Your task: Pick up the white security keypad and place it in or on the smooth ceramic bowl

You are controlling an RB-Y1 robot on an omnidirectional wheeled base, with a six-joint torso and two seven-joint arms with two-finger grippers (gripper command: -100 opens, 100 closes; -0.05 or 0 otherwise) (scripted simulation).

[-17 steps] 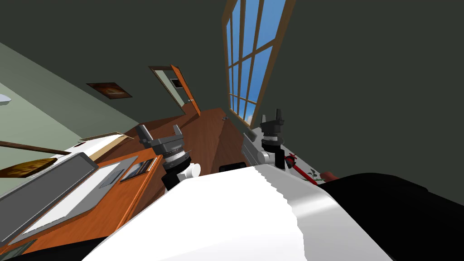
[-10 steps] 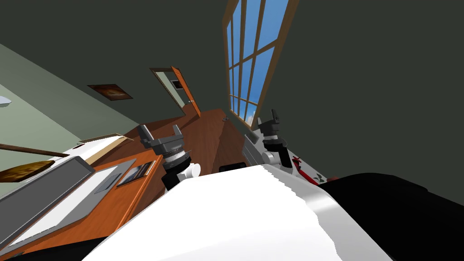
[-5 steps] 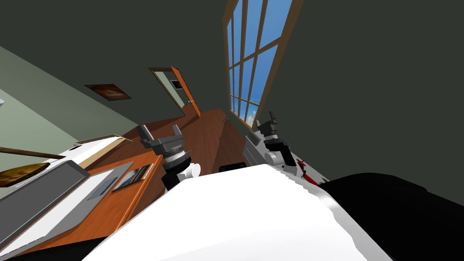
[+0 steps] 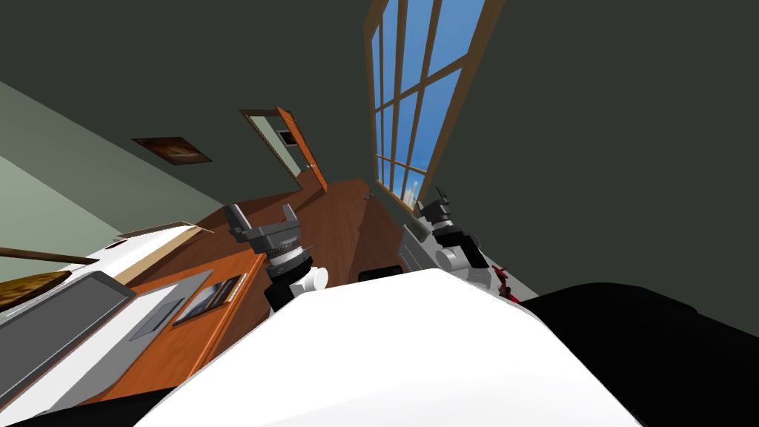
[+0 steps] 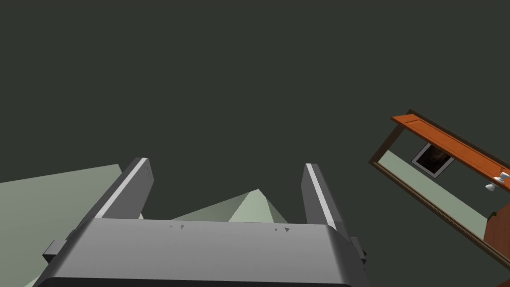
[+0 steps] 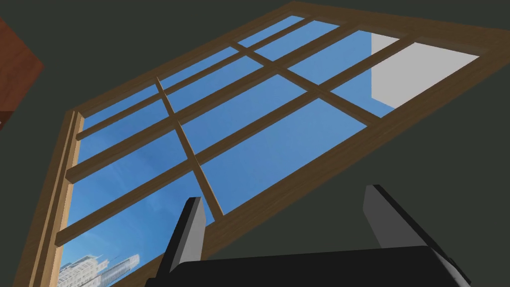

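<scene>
Left pincer: we are holding the left pincer (image 4: 263,216) up just past the far corner of the tabletop. Its two light grey blade fingers (image 5: 127,189) are standing wide apart with nothing between them.
Right pincer: we are holding the right pincer (image 4: 439,199) up on our right side, close under the lower corner of the tall wooden-framed window (image 4: 415,96). Its fingers (image 6: 191,224) are also standing wide apart and gripping nothing.
Tabletop: the orange wooden tabletop (image 4: 185,348) is running along our left side.
Possible keypad: a flat rectangular panel with a dark face and a pale rim (image 4: 211,293) is lying flat on the tabletop near its far edge, well apart from both pincers. It may be the white security keypad, but we cannot tell for certain.
Beside it: a flat light grey mat (image 4: 111,337) is lying on the tabletop just beside the panel, and a large dark grey slab (image 4: 52,326) is sitting along the mat's outer side.
Near the right arm: a grey ribbed slab (image 4: 409,248) is standing beside the arm, and a small red object (image 4: 504,282), too small to name, is showing beyond it.
Room: a brown wooden floor (image 4: 341,215) is stretching ahead to an open orange door (image 4: 300,144).
</scene>
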